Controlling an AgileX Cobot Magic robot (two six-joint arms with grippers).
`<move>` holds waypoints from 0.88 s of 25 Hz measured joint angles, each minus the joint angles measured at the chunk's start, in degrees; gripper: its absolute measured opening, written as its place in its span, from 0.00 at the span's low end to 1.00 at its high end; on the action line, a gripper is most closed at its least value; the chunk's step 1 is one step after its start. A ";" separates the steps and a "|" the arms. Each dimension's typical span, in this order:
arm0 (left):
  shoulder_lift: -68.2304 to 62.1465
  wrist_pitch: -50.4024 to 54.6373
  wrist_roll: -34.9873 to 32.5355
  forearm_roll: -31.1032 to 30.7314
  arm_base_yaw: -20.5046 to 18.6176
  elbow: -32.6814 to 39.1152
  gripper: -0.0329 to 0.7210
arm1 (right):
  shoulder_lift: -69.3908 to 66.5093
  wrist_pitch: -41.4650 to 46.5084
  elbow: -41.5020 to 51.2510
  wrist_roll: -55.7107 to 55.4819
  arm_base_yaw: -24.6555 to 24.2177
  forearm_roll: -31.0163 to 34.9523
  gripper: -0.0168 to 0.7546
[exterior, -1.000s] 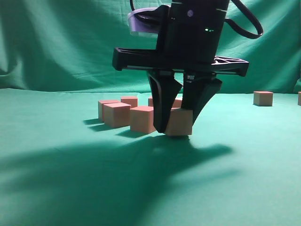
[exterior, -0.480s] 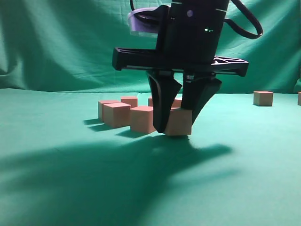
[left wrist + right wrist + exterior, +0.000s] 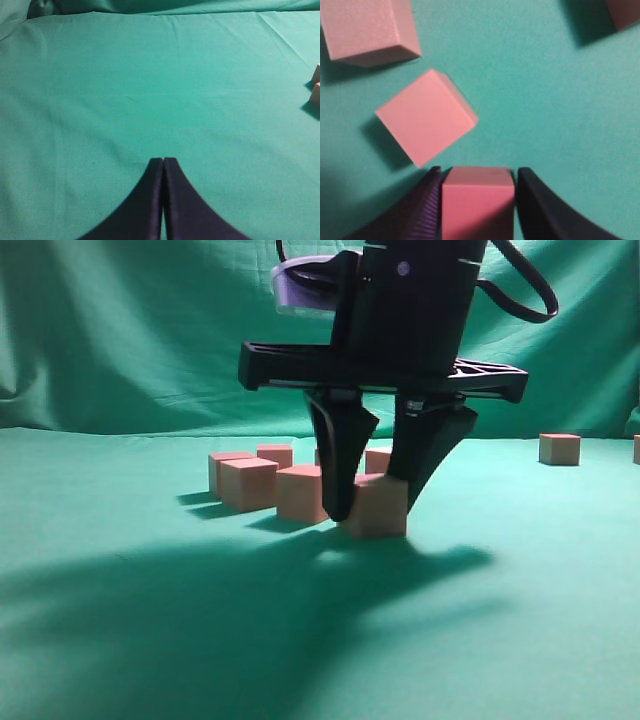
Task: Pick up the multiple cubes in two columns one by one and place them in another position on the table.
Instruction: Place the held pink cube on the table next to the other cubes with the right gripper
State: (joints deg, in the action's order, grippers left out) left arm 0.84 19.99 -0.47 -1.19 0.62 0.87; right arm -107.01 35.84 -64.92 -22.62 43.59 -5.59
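On the left, the left gripper [image 3: 163,167] is idling, closed and empty, above the table [image 3: 125,90]. At centre, the right gripper [image 3: 370,502] is parting around a cube [image 3: 378,508] now resting flat beside the cluster, no longer tilted; placement appears complete.

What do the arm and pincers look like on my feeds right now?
The right pincer has two matte black fingers that taper to tips, hung under a flat black crossbar. Above sits a glossy black arm housing with a small green light, a looping black cable and a pale lilac round part. The left pincer shows two curved dark fingers.
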 joint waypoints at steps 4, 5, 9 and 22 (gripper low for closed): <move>0.00 0.00 0.00 0.00 0.00 0.00 0.04 | 0.00 0.00 0.00 0.24 0.00 0.00 0.60; 0.00 0.00 0.00 0.00 0.00 0.00 0.04 | 0.00 0.00 0.00 0.35 0.00 0.00 0.65; 0.00 0.00 0.00 0.00 0.00 0.00 0.04 | 0.00 0.00 0.00 0.47 0.00 0.00 0.75; 0.00 0.00 0.00 0.00 0.00 0.00 0.04 | 13.38 3.23 0.00 2.43 0.00 -5.42 0.75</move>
State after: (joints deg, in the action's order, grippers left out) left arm 0.84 19.99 -0.47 -1.19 0.62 0.87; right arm -93.64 39.08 -64.92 -20.18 43.59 -11.01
